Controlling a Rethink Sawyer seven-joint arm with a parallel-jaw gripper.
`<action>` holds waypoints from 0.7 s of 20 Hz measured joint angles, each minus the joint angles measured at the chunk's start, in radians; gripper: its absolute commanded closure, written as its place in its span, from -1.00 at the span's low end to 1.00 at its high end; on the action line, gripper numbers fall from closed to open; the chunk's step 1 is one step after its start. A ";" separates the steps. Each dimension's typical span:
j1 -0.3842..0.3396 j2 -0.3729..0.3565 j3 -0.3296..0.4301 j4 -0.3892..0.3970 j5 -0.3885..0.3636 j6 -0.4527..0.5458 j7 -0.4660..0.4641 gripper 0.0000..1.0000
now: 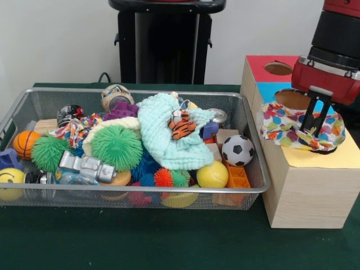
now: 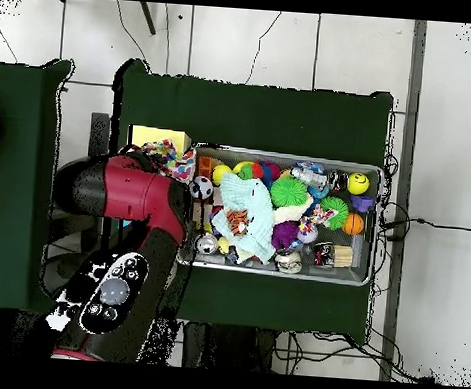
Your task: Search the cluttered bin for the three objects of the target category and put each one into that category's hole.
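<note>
My gripper (image 1: pixel 315 130) stands over the yellow top of the wooden box (image 1: pixel 306 188) at the right. Its black fingers are closed into a dotted white fabric piece (image 1: pixel 287 125). The piece lies spread over the yellow top and hides the hole there. In the overhead view this piece (image 2: pixel 172 159) shows at the edge of the yellow top (image 2: pixel 148 136), with my arm (image 2: pixel 130 190) covering the gripper. A second dotted fabric piece (image 1: pixel 76 129) lies in the wire-mesh bin (image 1: pixel 140 191) at its back left, and also shows from above (image 2: pixel 318 215). I see no third piece.
The blue top's hole (image 1: pixel 292 99) and the red top's hole (image 1: pixel 278 68) lie behind the gripper. The bin holds a mint-green cloth (image 1: pixel 169 138), a spiky green ball (image 1: pixel 116 147), a soccer ball (image 1: pixel 237 150), a yellow ball (image 1: pixel 212 175) and several other toys.
</note>
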 measured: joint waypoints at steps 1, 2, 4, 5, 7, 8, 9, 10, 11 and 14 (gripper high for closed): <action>0.000 0.001 0.000 0.000 0.001 0.000 0.000 1.00; 0.000 0.001 0.000 0.000 0.002 0.000 0.000 1.00; 0.000 0.001 0.000 0.000 0.006 0.000 0.000 1.00; 0.000 0.001 0.000 0.000 0.008 0.000 0.000 1.00; 0.000 0.001 0.000 0.000 0.013 0.000 0.000 1.00; 0.000 0.001 0.000 0.000 0.016 0.000 0.000 1.00; 0.000 0.001 0.000 0.000 0.019 0.000 0.000 1.00; 0.000 0.001 0.000 0.000 0.021 -0.001 0.000 1.00; 0.000 0.002 0.000 0.000 0.023 -0.002 0.000 1.00; -0.004 0.006 0.004 0.000 0.034 -0.017 0.000 1.00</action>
